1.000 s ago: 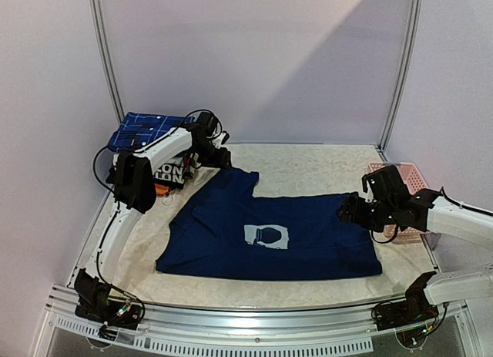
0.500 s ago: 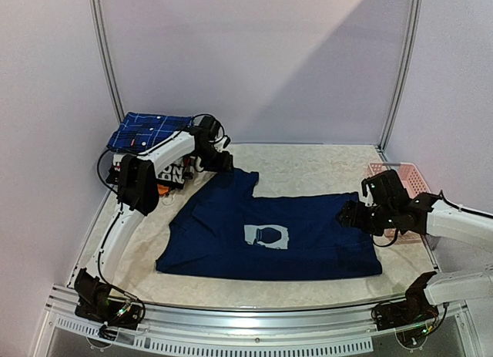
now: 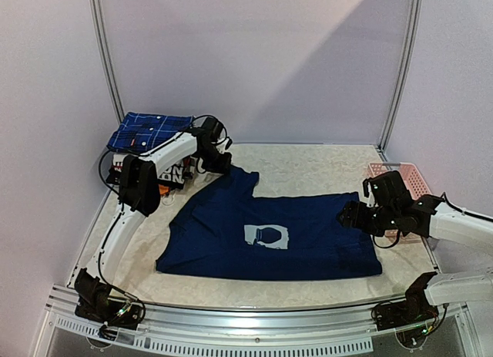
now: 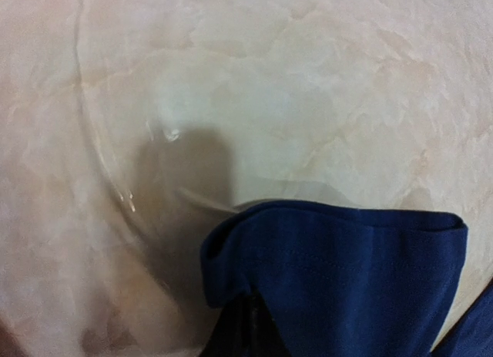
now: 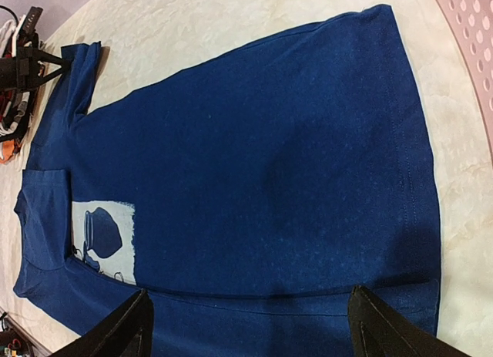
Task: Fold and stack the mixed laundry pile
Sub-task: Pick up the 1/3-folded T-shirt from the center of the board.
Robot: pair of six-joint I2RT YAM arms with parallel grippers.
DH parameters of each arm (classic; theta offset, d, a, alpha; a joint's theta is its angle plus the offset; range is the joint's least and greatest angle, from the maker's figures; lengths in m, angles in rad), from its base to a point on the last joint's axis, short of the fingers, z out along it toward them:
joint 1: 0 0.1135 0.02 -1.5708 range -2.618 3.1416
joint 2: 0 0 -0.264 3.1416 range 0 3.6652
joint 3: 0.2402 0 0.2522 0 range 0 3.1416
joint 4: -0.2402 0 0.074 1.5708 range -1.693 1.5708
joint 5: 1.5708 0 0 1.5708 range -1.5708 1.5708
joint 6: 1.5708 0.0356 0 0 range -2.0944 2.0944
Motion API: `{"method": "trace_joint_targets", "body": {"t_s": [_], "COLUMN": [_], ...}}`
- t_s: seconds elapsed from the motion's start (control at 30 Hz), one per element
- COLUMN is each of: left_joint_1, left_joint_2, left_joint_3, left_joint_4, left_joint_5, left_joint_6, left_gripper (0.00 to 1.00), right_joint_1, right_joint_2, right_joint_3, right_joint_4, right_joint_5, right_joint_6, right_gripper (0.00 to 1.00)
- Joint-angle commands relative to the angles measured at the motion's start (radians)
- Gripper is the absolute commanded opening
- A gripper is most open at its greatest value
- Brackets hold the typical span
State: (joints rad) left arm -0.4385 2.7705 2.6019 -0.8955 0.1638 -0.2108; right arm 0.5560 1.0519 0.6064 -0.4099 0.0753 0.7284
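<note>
A cream, marble-patterned worktop (image 3: 308, 163) is carrying everything. The navy T-shirt with a pale-blue chest print (image 3: 308, 234) is lying spread flat across its middle, collar end toward the left and hem toward the right, with the print (image 3: 266, 236) facing up. At the far left corner, the dark-blue plaid shirt with thin white lines (image 3: 150, 129) is sitting folded on top of a small stack of white and black folded garments with lettering (image 3: 171, 173), close to the T-shirt's far sleeve. A pink plastic lattice basket (image 3: 402, 176) is standing at the right edge, just beside the T-shirt's hem end.

The white left arm (image 3: 166, 149) is reaching over to the T-shirt's far sleeve. Its jaws are pinching together on that sleeve's edge, and the left wrist view is showing the hem there bunching up off the worktop. The right arm (image 3: 462, 226) is hanging low over the hem end of the T-shirt. Its jaws are standing wide apart above the cloth, holding nothing, with a fold in the cloth lying between the two fingers (image 5: 127, 330) in the right wrist view.
</note>
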Motion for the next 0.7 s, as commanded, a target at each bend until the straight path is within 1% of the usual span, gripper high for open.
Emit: {"method": "trace_joint_targets", "body": {"t_s": [0.0,0.13,0.3,0.33,0.4,0.47,0.57,0.67], "left_joint_1": [-0.019,-0.021,-0.029,-0.030,-0.032,-0.034,-0.037,-0.039], "left_joint_2": [0.000,-0.048,-0.163,-0.187,-0.233,-0.284,-0.349,-0.399], "left_joint_3": [-0.021,-0.066,-0.184,-0.207,-0.255,-0.309,-0.383,-0.448], "left_joint_4": [0.010,0.027,0.069,0.075,0.087,0.100,0.133,0.165], "left_joint_5": [-0.023,-0.020,-0.031,-0.033,-0.040,-0.045,-0.050,-0.051], "left_joint_6": [-0.002,-0.005,0.002,0.005,0.012,0.015,0.016,0.013], "left_gripper": [0.00,0.00,0.00,0.00,0.00,0.00,0.00,0.00], "right_joint_1": [0.004,0.005,0.005,0.005,0.003,-0.001,-0.046,-0.094], "right_joint_2": [-0.009,0.005,0.108,0.135,0.177,0.204,0.265,0.357], "right_joint_3": [-0.004,0.016,0.118,0.144,0.183,0.212,0.279,0.354], "right_joint_4": [0.005,0.011,-0.056,-0.073,-0.084,-0.076,-0.082,-0.132], "right_joint_5": [0.001,0.044,0.154,0.175,0.206,0.224,0.226,0.244], "right_joint_6": [0.001,0.013,0.036,0.042,0.055,0.065,0.070,0.084], "right_gripper": [0.88,0.89,0.89,0.90,0.98,0.99,0.99,0.99]}}
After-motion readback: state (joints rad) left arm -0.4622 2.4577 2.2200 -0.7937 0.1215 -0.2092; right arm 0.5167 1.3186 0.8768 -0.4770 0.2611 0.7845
